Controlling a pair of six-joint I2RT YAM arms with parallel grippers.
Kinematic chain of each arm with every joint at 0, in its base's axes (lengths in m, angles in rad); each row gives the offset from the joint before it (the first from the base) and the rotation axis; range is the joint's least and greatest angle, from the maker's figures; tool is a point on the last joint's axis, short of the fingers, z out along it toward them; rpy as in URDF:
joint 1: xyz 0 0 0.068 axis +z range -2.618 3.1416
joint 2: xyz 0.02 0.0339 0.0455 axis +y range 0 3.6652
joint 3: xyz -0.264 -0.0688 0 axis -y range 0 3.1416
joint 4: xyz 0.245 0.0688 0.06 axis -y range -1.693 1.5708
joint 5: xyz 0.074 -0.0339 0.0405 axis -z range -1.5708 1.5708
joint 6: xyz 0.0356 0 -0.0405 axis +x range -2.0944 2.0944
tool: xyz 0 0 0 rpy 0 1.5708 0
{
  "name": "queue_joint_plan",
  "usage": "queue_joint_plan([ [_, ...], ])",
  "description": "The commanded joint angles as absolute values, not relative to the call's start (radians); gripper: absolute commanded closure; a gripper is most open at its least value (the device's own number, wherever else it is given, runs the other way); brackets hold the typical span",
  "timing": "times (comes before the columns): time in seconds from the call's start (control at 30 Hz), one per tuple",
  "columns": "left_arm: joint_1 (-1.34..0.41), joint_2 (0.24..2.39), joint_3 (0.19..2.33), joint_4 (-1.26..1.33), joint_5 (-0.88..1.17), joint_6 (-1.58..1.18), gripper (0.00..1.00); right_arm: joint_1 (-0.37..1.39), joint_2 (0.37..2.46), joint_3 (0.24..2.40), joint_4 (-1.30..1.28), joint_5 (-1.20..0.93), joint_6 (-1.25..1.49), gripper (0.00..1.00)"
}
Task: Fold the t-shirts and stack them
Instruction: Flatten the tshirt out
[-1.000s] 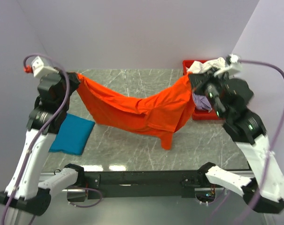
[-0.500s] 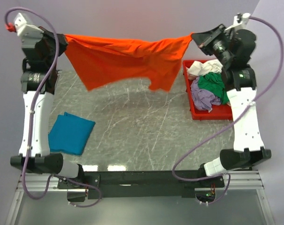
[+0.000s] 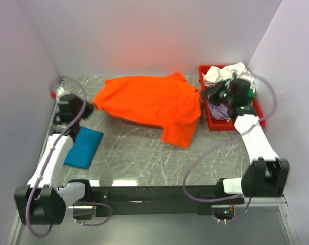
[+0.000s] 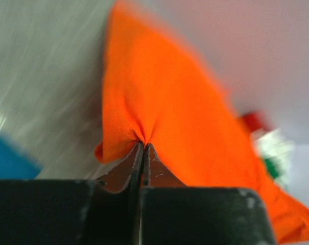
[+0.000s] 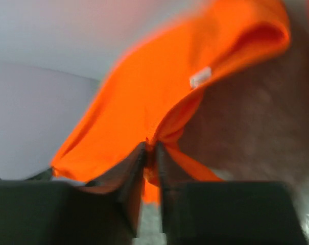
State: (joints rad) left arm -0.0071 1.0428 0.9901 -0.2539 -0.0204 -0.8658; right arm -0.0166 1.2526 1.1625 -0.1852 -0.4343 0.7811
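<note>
Counting one done: teal t-shirt (image 3: 84,146) folded at left; orange t-shirt (image 3: 149,101) spread unfolded far-centre, left gripper (image 4: 143,146) clamped on its hem, right gripper (image 5: 150,146) a crack apart around cloth (grip unclear); other t-shirts (image 3: 221,76) heaped in red tray (image 3: 214,125).

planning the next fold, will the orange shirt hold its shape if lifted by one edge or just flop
Likely floppy: the orange shirt hangs rumpled above the table and puckers where the left gripper pinches it. Probably light, since that small pinch gathers the cloth. Pushed, it may bunch rather than slide.
</note>
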Motion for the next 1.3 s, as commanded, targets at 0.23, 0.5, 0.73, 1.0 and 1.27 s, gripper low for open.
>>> queue_joint_plan([
  [0.23,-0.003,1.092,0.441,0.036,0.121,-1.140,0.50,-0.006,1.350,0.855,-0.081,-0.381,0.709,0.42],
  [0.5,-0.005,1.108,0.419,-0.026,-0.029,-1.157,0.38,0.232,1.226,0.747,-0.100,-0.192,0.679,0.40],
  [0.73,0.053,1.046,0.394,-0.090,-0.136,-1.158,0.17,0.293,1.264,0.692,-0.048,-0.204,0.683,0.40],
  [1.0,0.204,1.104,0.414,-0.075,-0.098,-1.111,0.11,0.310,1.272,0.675,-0.041,-0.225,0.670,0.40],
  [1.27,0.307,1.118,0.414,-0.035,-0.014,-1.086,0.12,0.310,1.259,0.667,-0.063,-0.212,0.652,0.41],
])
